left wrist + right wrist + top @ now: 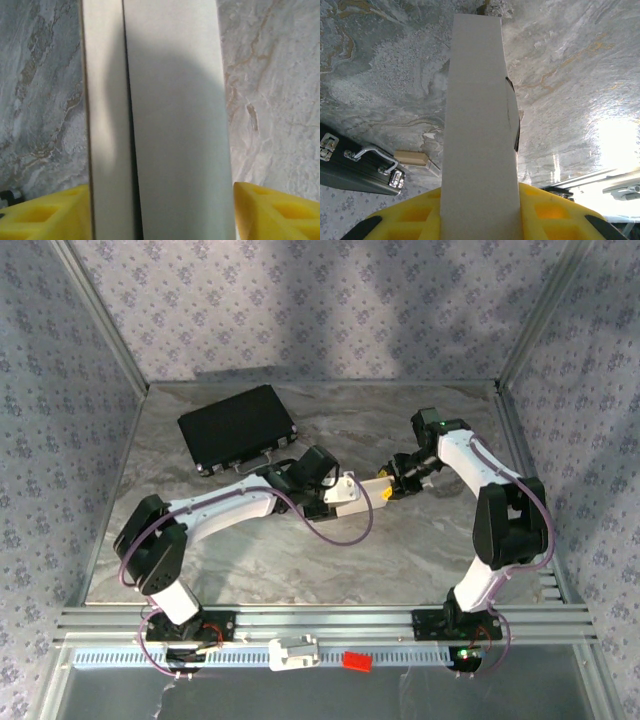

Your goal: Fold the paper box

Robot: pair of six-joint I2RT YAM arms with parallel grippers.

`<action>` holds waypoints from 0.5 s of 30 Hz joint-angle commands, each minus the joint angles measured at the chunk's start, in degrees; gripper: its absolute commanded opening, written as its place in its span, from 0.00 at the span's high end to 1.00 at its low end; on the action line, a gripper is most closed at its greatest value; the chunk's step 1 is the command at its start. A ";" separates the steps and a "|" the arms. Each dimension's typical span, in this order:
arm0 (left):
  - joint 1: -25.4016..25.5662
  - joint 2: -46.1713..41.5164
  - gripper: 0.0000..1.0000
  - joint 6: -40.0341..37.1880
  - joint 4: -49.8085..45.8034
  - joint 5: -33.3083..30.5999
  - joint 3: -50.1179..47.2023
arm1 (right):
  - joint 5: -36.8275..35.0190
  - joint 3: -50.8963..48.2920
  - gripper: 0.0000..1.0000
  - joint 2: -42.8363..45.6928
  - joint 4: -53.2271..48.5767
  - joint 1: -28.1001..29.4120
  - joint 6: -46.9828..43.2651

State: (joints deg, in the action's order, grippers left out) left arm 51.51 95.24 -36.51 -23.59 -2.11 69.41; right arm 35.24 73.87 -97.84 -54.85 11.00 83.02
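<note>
A: What is met nearest the lens?

B: Yellow fingers (405, 217) of the right pincer (480, 212) are seen clenched on the paper box (477, 125), which is gripped from both sides.

A: How is the box described?

B: It is shown as a long, flat, off-white cardboard body, already folded. In the left wrist view a dark seam is traced lengthwise between a narrow panel and a wide one. In the right wrist view a curved tab edge is noticed on its side.

A: And the other pincer?

B: The box is not yet clasped by the left pincer (160, 215), which is still closing. Its yellow fingers are set beside both long edges.

A: Where is the box found?

B: It is held by the right pincer over the middle of the marbled table (250, 560). Whether the surface is touched cannot be told.

A: What room is offered?

B: Bare table is seen on the near side and at the far right. The black case (237, 427) is found at the far left, apart from the box. The table is bounded by aluminium rails (330, 618) and patterned walls (300, 300).
</note>
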 commanded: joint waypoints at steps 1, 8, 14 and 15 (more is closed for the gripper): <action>0.48 1.36 0.52 -2.27 0.43 0.88 4.07 | -0.05 0.76 0.73 -0.77 -1.53 0.00 0.26; 0.71 -0.11 0.71 -1.01 -0.96 2.11 3.57 | -0.83 0.94 0.57 0.49 -1.68 -0.25 -2.61; -1.28 -3.15 0.79 0.03 -8.46 6.66 3.47 | -6.26 7.77 0.31 2.87 -3.45 -2.32 -21.67; -1.70 -4.15 0.79 0.37 -9.64 7.60 3.30 | -8.00 9.16 0.31 4.15 -2.90 -2.61 -27.94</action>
State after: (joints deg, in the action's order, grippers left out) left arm 50.94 95.35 -35.97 -27.46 0.64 71.53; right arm 31.99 78.39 -97.49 -56.86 9.63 69.78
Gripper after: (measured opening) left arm 0.303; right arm 0.689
